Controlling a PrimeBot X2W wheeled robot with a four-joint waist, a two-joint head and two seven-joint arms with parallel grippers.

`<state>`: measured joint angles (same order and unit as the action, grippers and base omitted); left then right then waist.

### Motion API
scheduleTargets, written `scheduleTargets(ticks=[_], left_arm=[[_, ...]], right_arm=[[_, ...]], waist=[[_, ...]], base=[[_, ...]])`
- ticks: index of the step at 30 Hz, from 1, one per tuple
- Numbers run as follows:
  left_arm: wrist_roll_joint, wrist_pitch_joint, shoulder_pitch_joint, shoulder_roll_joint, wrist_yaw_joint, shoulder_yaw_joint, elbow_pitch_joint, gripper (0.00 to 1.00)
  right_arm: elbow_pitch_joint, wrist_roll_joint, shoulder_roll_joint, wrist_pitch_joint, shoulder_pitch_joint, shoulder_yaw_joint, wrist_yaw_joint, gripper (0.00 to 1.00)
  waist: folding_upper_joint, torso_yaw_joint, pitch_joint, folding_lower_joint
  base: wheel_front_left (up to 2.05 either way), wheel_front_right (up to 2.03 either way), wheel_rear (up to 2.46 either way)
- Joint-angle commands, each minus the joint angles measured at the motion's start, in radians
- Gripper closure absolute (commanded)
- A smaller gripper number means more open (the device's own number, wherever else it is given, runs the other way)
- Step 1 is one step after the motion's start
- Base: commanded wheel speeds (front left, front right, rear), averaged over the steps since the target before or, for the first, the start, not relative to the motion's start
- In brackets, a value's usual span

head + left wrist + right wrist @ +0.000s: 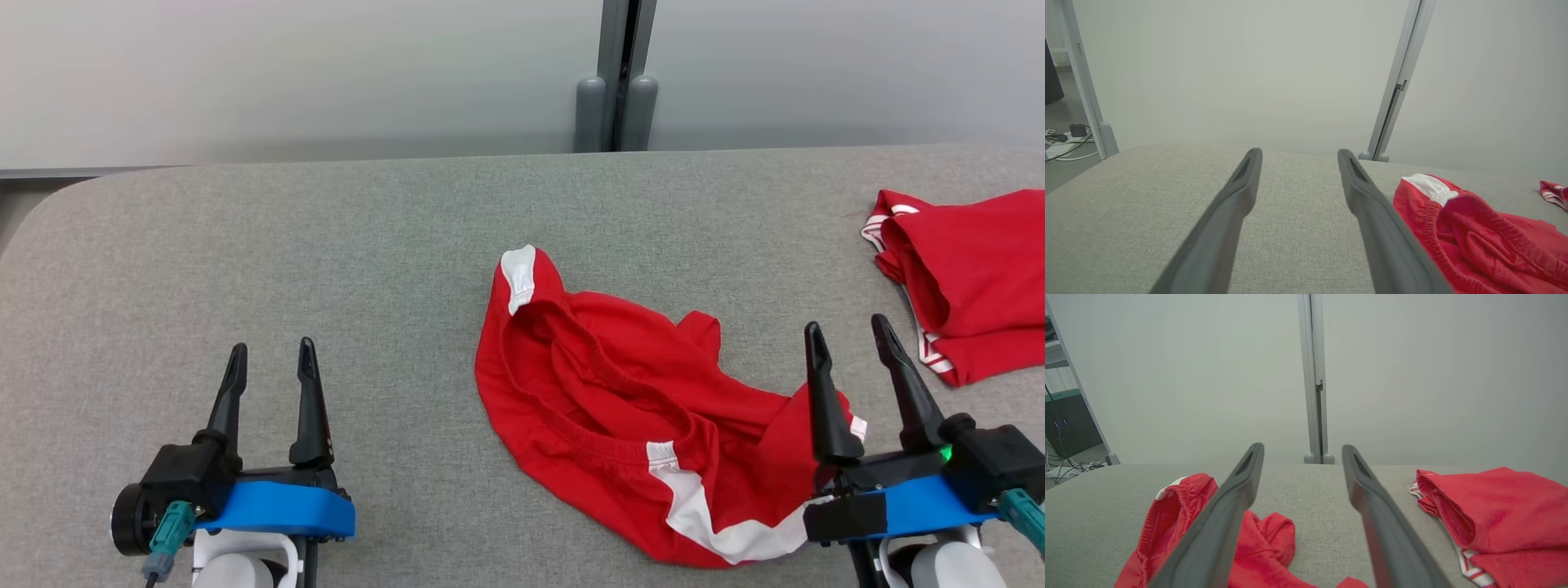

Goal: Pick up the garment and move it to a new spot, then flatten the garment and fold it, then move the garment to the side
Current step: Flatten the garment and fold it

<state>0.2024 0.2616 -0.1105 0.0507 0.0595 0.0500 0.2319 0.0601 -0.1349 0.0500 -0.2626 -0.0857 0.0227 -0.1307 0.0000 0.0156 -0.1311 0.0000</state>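
A crumpled red garment with white trim and an elastic waistband lies in a heap on the grey table, right of centre; it also lies at the lower right of the left wrist view and at the lower left of the right wrist view. My right gripper stands open well above the table by the garment's right end, nothing between its fingers. My left gripper is open at the lower left, well clear of the cloth, over bare table.
A second red garment, folded with striped white trim, lies at the table's right edge. A grey wall and a vertical metal post stand behind the table's far edge. Cables lie on the floor beyond the left edge.
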Motion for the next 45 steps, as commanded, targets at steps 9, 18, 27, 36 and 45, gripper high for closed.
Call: scheduleTargets(ticks=[9,18,27,36,45], left_arm=[[-0.03,0.005,-0.049,-0.001,0.038,0.07,0.01,0.0],[-0.003,-0.014,-0.179,0.002,0.073,0.425,0.107,0.0],[0.139,-0.077,-0.329,0.077,0.07,0.766,0.207,0.0],[0.233,-0.124,-0.405,0.149,0.071,0.942,0.287,0.0],[0.281,-0.114,-0.458,0.141,0.071,1.005,0.373,1.0]], right_arm=[[0.035,-0.004,0.001,-0.003,-0.031,0.007,0.0,0.0],[0.04,0.005,0.001,-0.003,-0.042,0.039,0.0,0.0],[0.049,-0.009,0.001,-0.003,-0.055,0.046,0.0,0.0],[0.05,-0.026,0.001,-0.003,-0.07,0.053,0.0,0.0],[0.04,-0.033,0.001,-0.003,-0.064,0.074,0.0,0.0]], waist=[[0.0,-0.013,-0.014,0.0],[0.0,-0.068,-0.034,0.0],[0.0,-0.134,-0.081,0.0],[0.0,-0.191,-0.116,0.0],[0.0,-0.194,-0.122,0.0]], base=[[0.0,0.0,0.0],[0.0,0.0,0.0],[0.0,0.0,0.0],[0.0,0.0,0.0],[0.0,0.0,0.0]])
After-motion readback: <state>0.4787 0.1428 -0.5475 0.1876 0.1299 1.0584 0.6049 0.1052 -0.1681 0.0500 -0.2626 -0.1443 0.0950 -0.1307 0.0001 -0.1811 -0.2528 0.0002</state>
